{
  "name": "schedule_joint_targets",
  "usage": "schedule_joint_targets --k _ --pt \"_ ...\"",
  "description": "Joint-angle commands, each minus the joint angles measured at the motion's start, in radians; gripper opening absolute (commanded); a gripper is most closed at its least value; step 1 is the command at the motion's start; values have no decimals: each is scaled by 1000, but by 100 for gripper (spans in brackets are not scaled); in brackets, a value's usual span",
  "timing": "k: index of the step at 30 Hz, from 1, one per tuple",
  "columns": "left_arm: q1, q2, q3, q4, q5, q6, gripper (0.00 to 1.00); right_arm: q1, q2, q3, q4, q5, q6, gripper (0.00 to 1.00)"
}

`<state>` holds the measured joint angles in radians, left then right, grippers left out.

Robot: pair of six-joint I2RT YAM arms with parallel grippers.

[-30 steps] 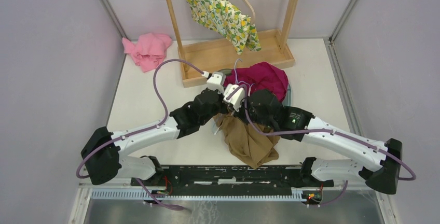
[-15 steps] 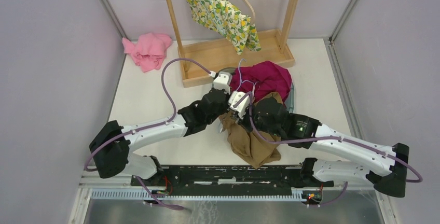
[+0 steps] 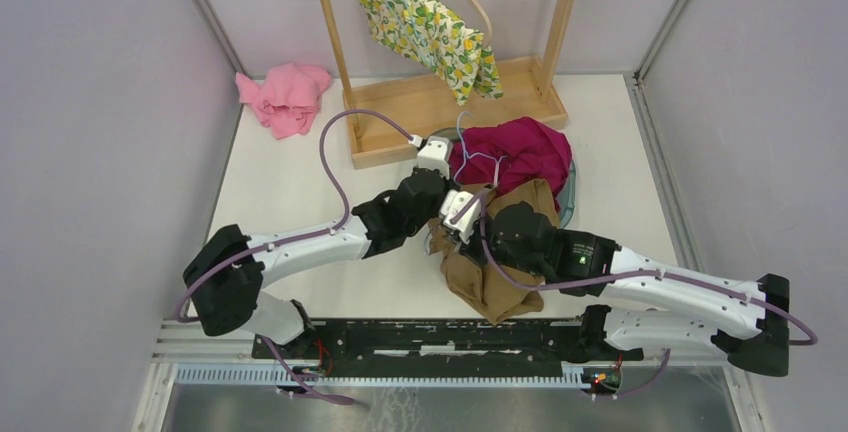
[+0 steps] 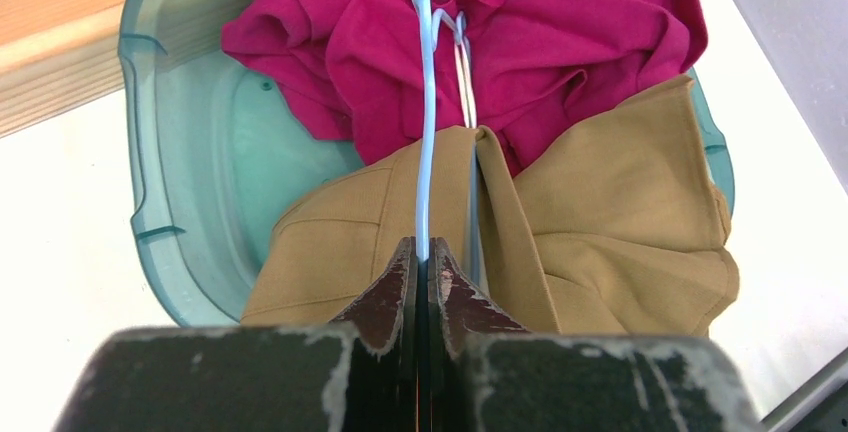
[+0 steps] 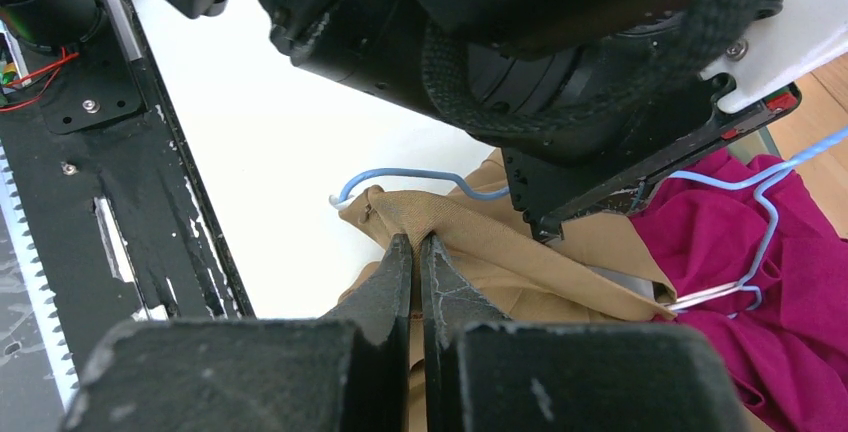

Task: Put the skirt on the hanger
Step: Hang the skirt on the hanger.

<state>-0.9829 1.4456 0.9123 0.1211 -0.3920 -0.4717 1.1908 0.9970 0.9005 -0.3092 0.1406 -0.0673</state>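
The brown skirt [image 4: 620, 222] lies near the middle, half in the green tub [image 4: 150, 152] and half on the white surface [image 3: 300, 182]. It touches a dark pink cloth [image 4: 520, 32]. The thin blue hanger [image 4: 428, 132] runs straight away from the left hand [image 4: 421, 247], from near to far, across the skirt. The left hand is pinched tight on that wire. The right hand [image 5: 414, 242] is pinched tight on the skirt, just beside the hanger's curled end. The right hand is nearer the skirt, so it probably must pull the cloth along the wire.
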Motion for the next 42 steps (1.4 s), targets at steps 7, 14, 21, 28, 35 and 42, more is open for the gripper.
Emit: schedule_joint_targets --k 7,14,21,28,35,42 --pt "9 61 1 -78 12 -10 3 88 -70 9 94 -2 10 2" --pt "9 66 1 -77 21 -10 3 119 -45 33 76 14 1 1" --pt "10 48 9 -99 41 -38 3 131 35 56 74 35 -8 1" --pt "10 27 -14 -97 57 -53 3 129 62 45 72 105 2 1" --pt "6 19 -52 -74 85 -62 3 128 16 -72 117 95 95 1" --pt "-5 4 -82 -60 92 -66 3 131 -28 -204 187 54 208 2"
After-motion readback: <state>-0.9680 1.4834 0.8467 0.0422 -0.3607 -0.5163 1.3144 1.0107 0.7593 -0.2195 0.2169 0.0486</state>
